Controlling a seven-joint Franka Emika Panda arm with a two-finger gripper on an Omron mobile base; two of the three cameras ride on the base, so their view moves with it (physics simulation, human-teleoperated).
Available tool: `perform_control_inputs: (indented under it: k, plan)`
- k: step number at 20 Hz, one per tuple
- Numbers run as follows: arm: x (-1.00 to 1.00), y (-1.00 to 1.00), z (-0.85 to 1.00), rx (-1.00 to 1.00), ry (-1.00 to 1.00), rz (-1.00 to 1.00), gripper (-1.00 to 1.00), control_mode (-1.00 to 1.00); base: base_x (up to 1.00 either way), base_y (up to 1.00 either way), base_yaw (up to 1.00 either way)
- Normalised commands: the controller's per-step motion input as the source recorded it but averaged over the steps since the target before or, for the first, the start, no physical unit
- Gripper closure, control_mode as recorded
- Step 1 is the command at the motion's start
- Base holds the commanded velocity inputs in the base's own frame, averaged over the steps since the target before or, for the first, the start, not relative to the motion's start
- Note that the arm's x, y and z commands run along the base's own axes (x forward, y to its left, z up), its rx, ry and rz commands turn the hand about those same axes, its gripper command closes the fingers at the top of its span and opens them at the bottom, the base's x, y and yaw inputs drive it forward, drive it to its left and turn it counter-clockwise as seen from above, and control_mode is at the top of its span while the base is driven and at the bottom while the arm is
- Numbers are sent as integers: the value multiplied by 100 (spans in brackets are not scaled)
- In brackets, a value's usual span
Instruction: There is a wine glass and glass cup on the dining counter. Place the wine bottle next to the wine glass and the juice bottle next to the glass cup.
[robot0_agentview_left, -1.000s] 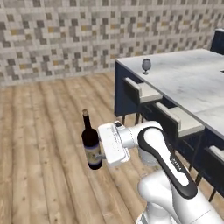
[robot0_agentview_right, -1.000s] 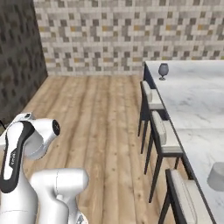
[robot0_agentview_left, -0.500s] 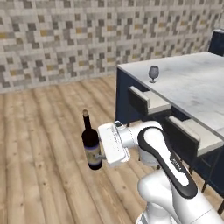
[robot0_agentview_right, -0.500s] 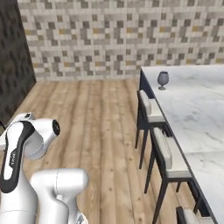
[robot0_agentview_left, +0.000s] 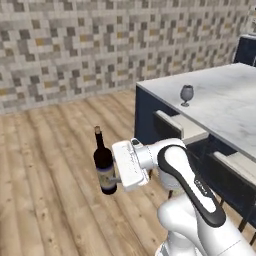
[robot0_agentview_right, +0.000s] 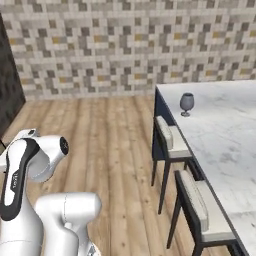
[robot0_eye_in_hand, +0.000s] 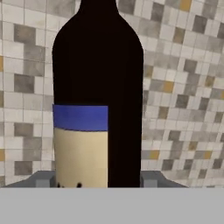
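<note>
My gripper (robot0_agentview_left: 111, 181) is shut on the wine bottle (robot0_agentview_left: 104, 165), a tall dark bottle with a thin neck and tan label, held upright in the air over the wooden floor, left of the dining counter (robot0_agentview_left: 235, 107). In the hand view the wine bottle (robot0_eye_in_hand: 97, 96) is close up, black with a blue band over a tan label. The wine glass (robot0_agentview_left: 186, 94), a short grey goblet, stands near the counter's near corner; the wine glass (robot0_agentview_right: 186, 103) sits by the far left edge in the right base view. The glass cup and the juice bottle are out of view.
Cushioned stools (robot0_agentview_right: 172, 142) line the dining counter (robot0_agentview_right: 225, 135) along its side, one stool (robot0_agentview_left: 180, 127) just right of my arm. A mosaic tile wall (robot0_agentview_left: 100, 45) closes the back. Wooden floor (robot0_agentview_right: 110, 140) stretches open to the left.
The whole scene has shifted: the base has driven, and the counter with the wine glass now looks nearer. The bottle stays held the same way in the gripper.
</note>
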Motion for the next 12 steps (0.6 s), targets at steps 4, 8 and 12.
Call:
perform_control_inputs:
  k: [4,8,12]
  plan:
    - [0,0,0,0,0,0,100,100,71,41,-18]
    - [0,0,0,0,0,0,100,100,73,36,-24]
    - [0,0,0,0,0,0,100,100,69,30,-41]
